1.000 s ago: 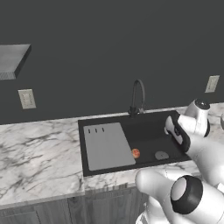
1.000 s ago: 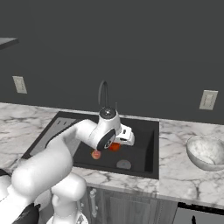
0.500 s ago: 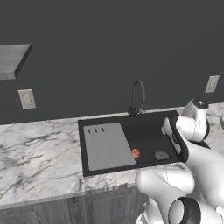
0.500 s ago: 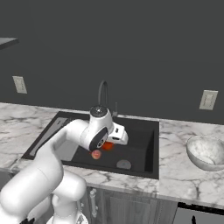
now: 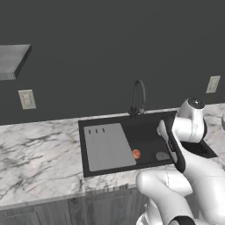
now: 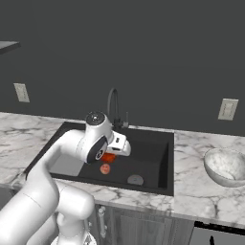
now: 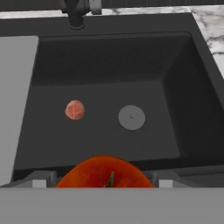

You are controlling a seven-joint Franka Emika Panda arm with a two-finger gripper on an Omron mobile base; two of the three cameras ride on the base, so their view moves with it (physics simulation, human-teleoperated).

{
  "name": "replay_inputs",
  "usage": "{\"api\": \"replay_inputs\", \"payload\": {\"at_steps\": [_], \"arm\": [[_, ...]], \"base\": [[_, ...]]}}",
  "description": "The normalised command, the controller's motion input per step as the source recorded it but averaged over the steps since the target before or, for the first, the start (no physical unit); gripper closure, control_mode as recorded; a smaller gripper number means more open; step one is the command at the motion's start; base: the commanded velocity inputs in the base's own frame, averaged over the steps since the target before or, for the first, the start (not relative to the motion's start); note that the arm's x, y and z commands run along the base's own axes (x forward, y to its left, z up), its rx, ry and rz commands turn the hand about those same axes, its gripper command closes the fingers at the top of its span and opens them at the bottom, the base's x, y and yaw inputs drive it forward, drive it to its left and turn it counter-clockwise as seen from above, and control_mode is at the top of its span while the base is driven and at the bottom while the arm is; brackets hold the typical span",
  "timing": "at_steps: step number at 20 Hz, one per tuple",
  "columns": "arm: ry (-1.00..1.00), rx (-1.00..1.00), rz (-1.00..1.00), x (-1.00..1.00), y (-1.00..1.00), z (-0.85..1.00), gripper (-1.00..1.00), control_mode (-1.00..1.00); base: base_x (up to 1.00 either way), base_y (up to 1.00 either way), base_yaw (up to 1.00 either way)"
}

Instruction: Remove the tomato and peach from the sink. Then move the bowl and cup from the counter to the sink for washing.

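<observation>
Over the sink (image 6: 165,158), the gripper (image 6: 115,154) holds the tomato (image 7: 104,172).

Between its wide-set jaws the red-orange ball sits clamped, lifted clear of the basin floor, probably bound for the counter (image 6: 206,189). Below, the peach (image 7: 75,110) lies beside the drain (image 7: 131,117). From the base the arm arches forward, hand tipped downward. Farther right waits the bowl (image 6: 225,166).

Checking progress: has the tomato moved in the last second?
Yes. In the right base view the tomato has shifted left, judged against the fixed faucet.
</observation>
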Motion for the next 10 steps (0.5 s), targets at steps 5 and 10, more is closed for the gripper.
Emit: {"api": "replay_inputs", "payload": {"at_steps": [5,10], "arm": [[0.00,-0.02,0.00,-0.10,0.33,0.09,1.00,-1.00],[0.00,-0.02,0.00,-0.07,0.35,0.07,1.00,-1.00]], "base": [[0.00,0.00,0.00],[0.00,0.00,0.00]]}}
